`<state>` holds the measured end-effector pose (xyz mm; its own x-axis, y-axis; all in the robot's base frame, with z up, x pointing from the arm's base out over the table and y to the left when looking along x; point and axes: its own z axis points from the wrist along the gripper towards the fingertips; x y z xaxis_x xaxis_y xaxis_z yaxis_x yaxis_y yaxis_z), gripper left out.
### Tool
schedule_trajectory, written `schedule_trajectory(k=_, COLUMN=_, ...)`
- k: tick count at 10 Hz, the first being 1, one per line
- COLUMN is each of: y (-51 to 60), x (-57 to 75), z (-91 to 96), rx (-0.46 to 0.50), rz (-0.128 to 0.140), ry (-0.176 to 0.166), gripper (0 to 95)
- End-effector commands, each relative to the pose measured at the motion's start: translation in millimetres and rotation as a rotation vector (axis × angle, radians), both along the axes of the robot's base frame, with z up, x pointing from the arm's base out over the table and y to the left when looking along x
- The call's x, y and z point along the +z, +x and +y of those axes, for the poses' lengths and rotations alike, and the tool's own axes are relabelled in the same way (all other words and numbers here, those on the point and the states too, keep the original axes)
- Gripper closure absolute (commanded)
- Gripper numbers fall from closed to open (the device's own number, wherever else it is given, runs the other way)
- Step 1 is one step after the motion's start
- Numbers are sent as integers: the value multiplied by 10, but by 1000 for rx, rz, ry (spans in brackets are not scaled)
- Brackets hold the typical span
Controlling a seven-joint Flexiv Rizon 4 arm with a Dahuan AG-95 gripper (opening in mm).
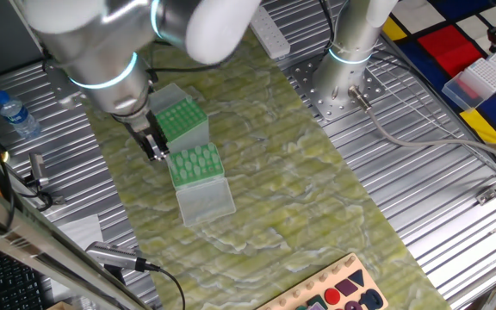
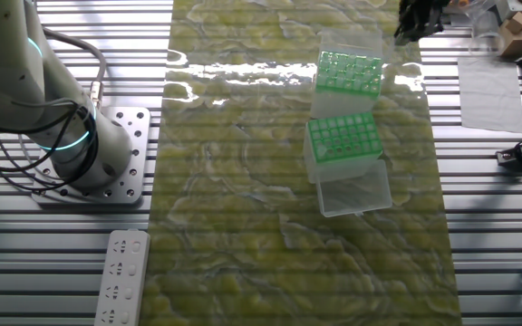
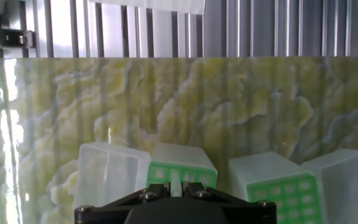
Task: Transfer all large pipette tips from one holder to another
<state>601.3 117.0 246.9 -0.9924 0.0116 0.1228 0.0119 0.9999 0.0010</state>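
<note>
1. In one fixed view, a water bottle (image 1: 14, 114) lies at the far left on the ribbed metal bench (image 1: 420, 198); its label cannot be read.
2. Right of it, the arm comes down to the pincer (image 1: 157, 151), which hangs just beside the near holder's left edge, between the two boxes. Its black fingers look close together, but I cannot tell whether anything is between them.
3. The large pipette tips (image 1: 196, 162) only partly fill the near holder (image 1: 201, 182), their pale round tops with empty holes between them. The far holder (image 1: 179, 120) stands just behind, touching or nearly so, its green plate full of dark holes.
4. Both boxes stand on a green marbled mat (image 1: 282, 172). A toy board (image 1: 334, 288) shows at the bottom edge, and a red-and-blue patch at the top right.
5. The other fixed view shows a white power strip (image 2: 120, 276) at lower left and the arm's base (image 2: 98, 172); there the tips (image 2: 342, 138) are seen from above.
6. The hand view shows the black pincer body at the bottom edge and clear lids beside both green plates.
7. No writing can be read anywhere.
</note>
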Motion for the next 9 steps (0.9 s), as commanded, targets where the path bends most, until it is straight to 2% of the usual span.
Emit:
schedule_trajectory(k=1, y=-47, x=91, z=-19, rx=6, rz=-4, ry=1, gripper=950)
schedule_trajectory(k=3, y=-77, x=142, z=-40, rx=10, rz=7, ry=-1, gripper=950)
schedule_trajectory(k=9, y=-143, x=302, z=-185, rx=45, rz=20, ry=-2, gripper=950)
